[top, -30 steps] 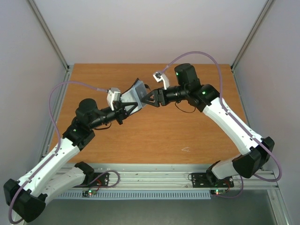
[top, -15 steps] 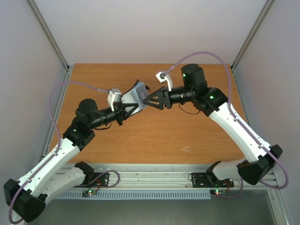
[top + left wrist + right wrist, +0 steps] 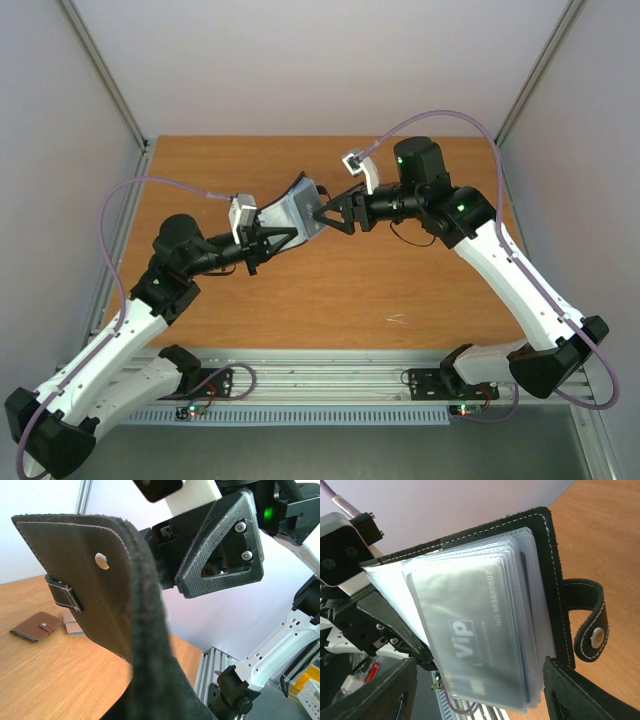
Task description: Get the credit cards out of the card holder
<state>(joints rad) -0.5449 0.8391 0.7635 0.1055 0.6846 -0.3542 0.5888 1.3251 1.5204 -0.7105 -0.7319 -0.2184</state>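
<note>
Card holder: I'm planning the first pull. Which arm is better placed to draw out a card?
Right. The left end effector holds the card holder open; the right end effector is open, facing the grey card.

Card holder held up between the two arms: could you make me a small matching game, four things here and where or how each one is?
Things:
1. VIP card
2. snap tab
3. brown wallet
4. left gripper

Places or states:
A. lying on the table
B. shut on the card holder
C. inside a clear sleeve
D. sticking out from the holder's edge

Pairs: 1-C, 2-D, 3-A, 4-B.
</note>
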